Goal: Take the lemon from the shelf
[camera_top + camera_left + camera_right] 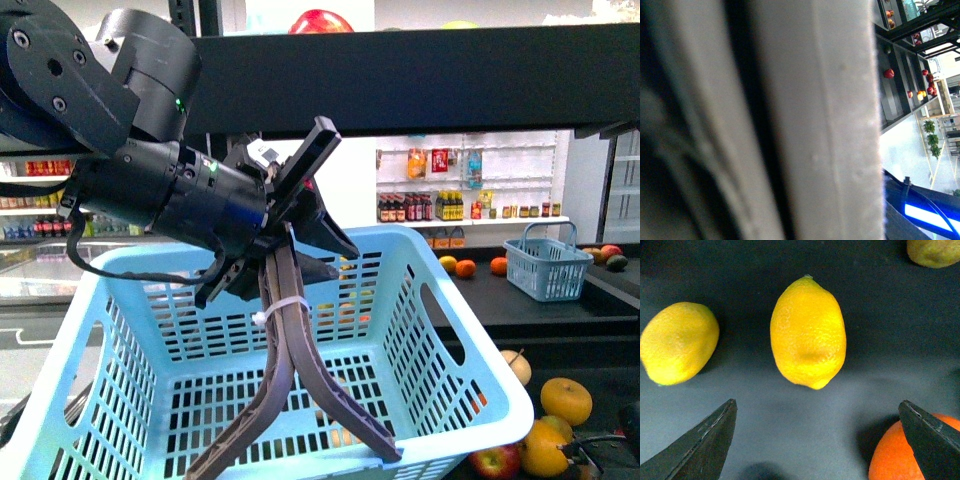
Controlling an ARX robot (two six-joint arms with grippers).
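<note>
Status: approach stage, grasp not made. In the right wrist view you have the right end effector (817, 405) released, its two dark fingertips (700, 440) wide apart and touching no fruit. The lemon (807, 332) lies on the dark tray of the shelf (790, 435), ahead of the gap and roughly centred between the tips, long axis pointing away from the camera. A second lemon (677, 342) lies beside it, apart from it. An orange (890, 455) sits close by one fingertip and partly behind it; you may brush it when closing in. A dull yellow-green fruit (935, 252) sits further back. In the front view the left end effector (300, 455) has its fingers closed on the brown handle straps of the light blue basket (480, 370); whether it bears the basket you cannot tell. The left wrist view is filled by a blurred pale thing and adds nothing. Done: lining up on the lemon, as far as can be judged. Left: advance, clench on the lemon, lift it off the shelf.
</note>
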